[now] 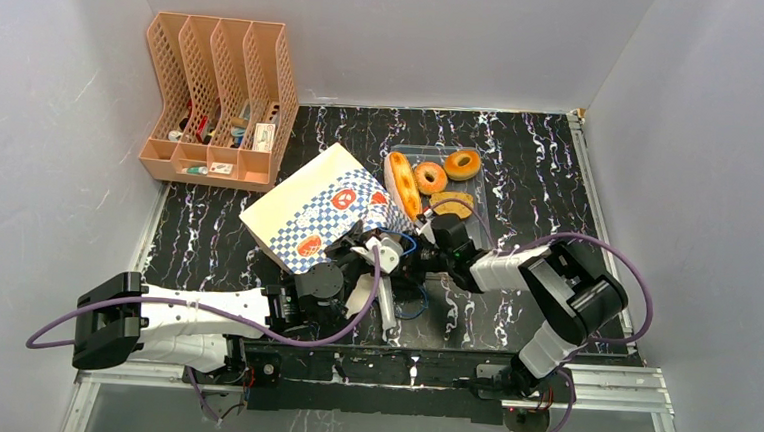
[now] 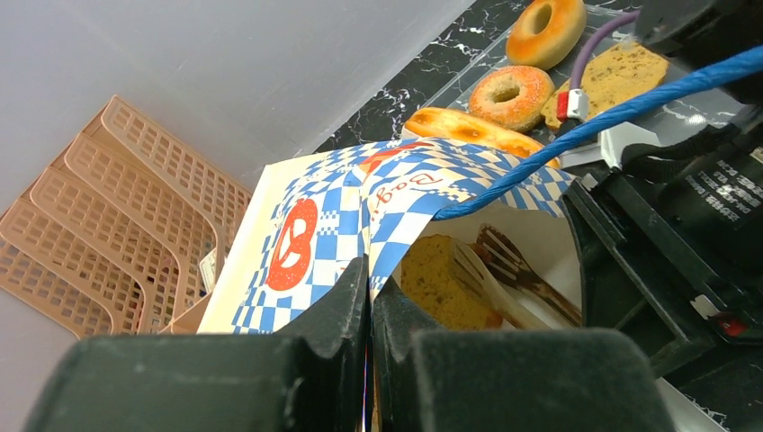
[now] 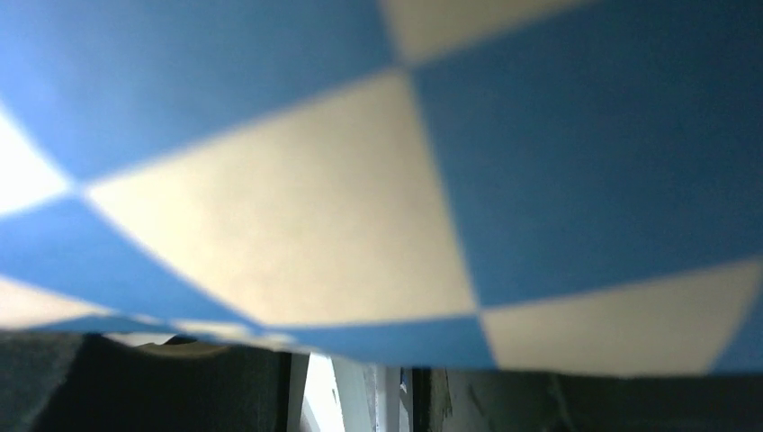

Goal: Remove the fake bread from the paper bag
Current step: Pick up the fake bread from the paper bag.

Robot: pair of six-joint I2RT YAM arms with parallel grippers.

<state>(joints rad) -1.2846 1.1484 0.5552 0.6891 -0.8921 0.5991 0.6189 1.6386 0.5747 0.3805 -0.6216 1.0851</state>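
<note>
The paper bag [image 1: 313, 212] lies on its side, mouth toward the arms. My left gripper [image 1: 368, 241] [image 2: 371, 297] is shut on the bag's checkered rim [image 2: 396, 211], holding the mouth open. Inside sits a yellow-brown slice of fake bread [image 2: 439, 281], with the tongs' tips [image 2: 490, 279] right beside it. My right gripper [image 1: 408, 256] [image 3: 351, 387] is at the mouth, with pale metal strips between its dark fingers. The checkered paper fills most of the right wrist view. Two glazed rings [image 1: 462, 164] [image 1: 429, 177], a long loaf [image 1: 401, 184] and a toast slice [image 1: 452, 202] lie outside the bag.
The loose breads rest on a clear plastic tray [image 1: 487, 187] to the right of the bag. A peach mesh organizer [image 1: 220, 101] stands at the back left. A blue cord handle [image 2: 630, 108] crosses above the bag's mouth. Grey walls close in three sides.
</note>
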